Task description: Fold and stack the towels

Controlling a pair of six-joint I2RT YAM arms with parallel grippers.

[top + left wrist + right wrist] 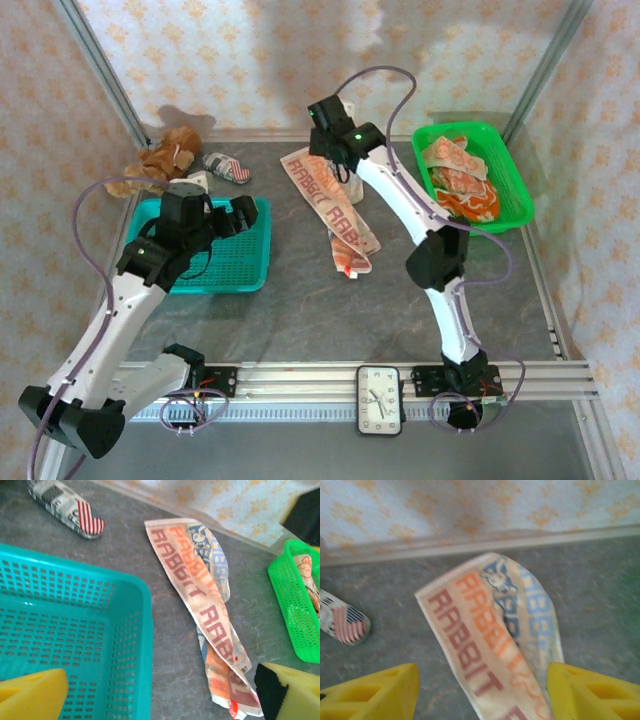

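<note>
While the right jaws stand well apart, empty, over the half-folded towel [485, 630] lying between them, a shallow pinch could catch one layer and unfold it.

The left arm [118, 300] bends forward, left fingers [31, 695] spread wide; the right arm [400, 200] stretches far ahead, right fingers [595, 692] parted.

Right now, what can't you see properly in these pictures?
Long cream-and-orange RABBIT-print towel: near end cut off by the right wrist view's bottom edge; blurred there.
Crumpled orange towels in the green plastic basket: top view, too bunched to count.
Small striped fabric shoe: right wrist view, left edge cuts it.
</note>
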